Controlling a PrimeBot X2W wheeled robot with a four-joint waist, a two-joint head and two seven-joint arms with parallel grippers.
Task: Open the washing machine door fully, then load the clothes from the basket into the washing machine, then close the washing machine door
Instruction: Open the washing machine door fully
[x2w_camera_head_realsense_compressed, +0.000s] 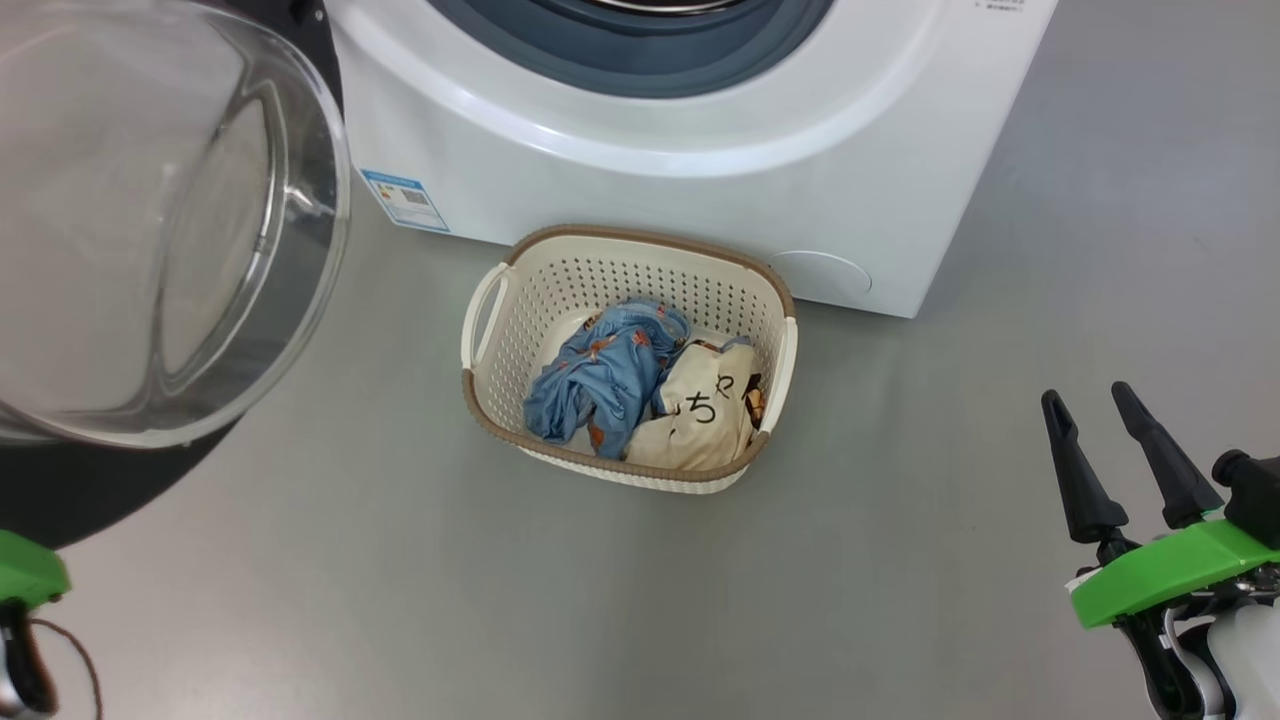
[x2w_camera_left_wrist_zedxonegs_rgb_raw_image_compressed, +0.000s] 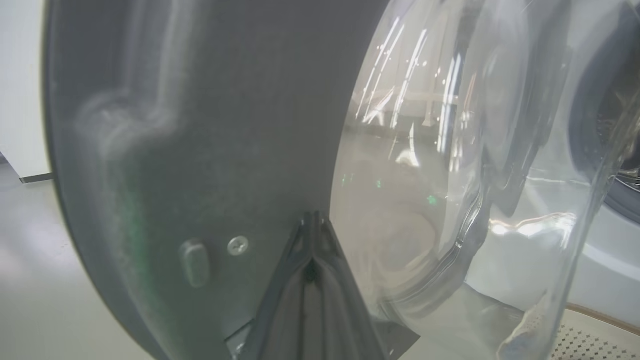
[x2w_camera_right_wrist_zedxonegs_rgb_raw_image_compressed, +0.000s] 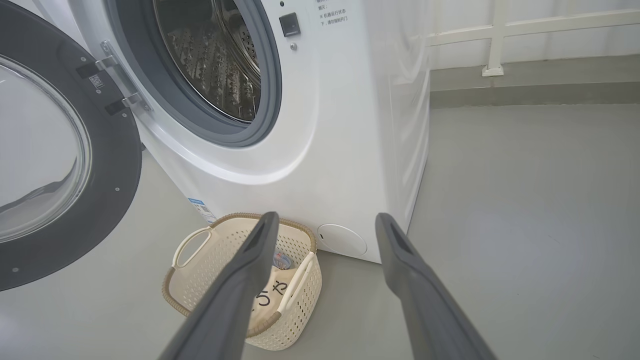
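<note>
Your left gripper (x2w_camera_left_wrist_zedxonegs_rgb_raw_image_compressed: 312, 220) sits at the open door (x2w_camera_head_realsense_compressed: 150, 250) rim, jaws together; right gripper (x2w_camera_head_realsense_compressed: 1085, 395) jaws apart, empty, right of basket (x2w_camera_head_realsense_compressed: 640, 238). Clothes (x2w_camera_head_realsense_compressed: 610, 375) inside it.

washing machine (x2w_camera_right_wrist_zedxonegs_rgb_raw_image_compressed: 325, 125) opening clear; door (x2w_camera_head_realsense_compressed: 150, 220) swung out left, blocks that side. basket (x2w_camera_head_realsense_compressed: 620, 285) sits just before machine front. open floor (x2w_camera_head_realsense_compressed: 900, 560) right and near.

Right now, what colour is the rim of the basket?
Brown; the basket rim shows best in the head view.
</note>
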